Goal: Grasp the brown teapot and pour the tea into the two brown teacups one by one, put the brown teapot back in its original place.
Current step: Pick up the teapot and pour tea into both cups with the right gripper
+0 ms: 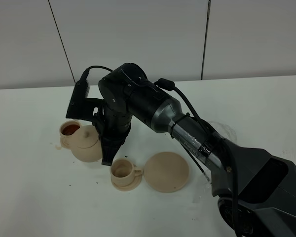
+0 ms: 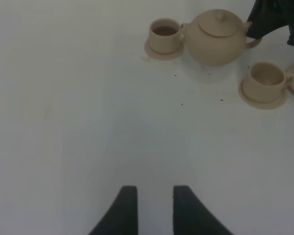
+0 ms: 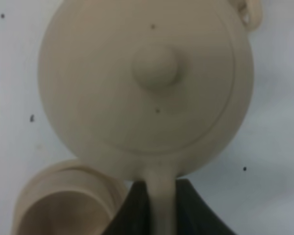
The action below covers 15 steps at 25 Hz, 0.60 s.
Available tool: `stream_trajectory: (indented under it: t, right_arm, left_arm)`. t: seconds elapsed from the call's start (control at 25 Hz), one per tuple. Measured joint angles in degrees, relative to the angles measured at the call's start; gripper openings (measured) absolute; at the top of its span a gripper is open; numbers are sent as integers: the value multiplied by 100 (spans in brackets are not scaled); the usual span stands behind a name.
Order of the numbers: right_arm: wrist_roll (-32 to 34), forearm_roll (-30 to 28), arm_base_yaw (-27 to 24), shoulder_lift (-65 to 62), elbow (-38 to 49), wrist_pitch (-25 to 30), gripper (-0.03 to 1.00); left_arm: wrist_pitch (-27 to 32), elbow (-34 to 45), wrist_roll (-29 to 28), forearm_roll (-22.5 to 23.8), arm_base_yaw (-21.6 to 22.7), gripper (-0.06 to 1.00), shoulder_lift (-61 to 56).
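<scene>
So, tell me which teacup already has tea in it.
The left teacup, by the spout of the teapot: dark tea shows inside. The right teacup, beside the wide saucer, looks empty.

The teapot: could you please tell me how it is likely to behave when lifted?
The teapot looks ceramic: probably rigid, breakable. It may swing, as the right gripper pinches only its thin handle. Its lid could slip when tilted.

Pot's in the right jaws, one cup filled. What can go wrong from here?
1. The right jaws clamp only the thin loop handle of the brown teapot; the pot may swing or slip when tilted.
2. The knobbed lid sits unheld and could slide off in the pour.
3. The empty teacup stands close beside the pot and the large saucer; it might get bumped.
</scene>
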Motion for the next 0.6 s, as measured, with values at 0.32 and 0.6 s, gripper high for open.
stream_trajectory:
  t: [0.32, 0.6]
  right_arm:
    - [770, -103, 0, 0, 0, -31, 9]
    - [1696, -377, 0, 0, 0, -37, 9]
  left_arm:
    - [0, 0, 2, 0, 0, 25, 0]
    - [0, 0, 2, 0, 0, 25, 0]
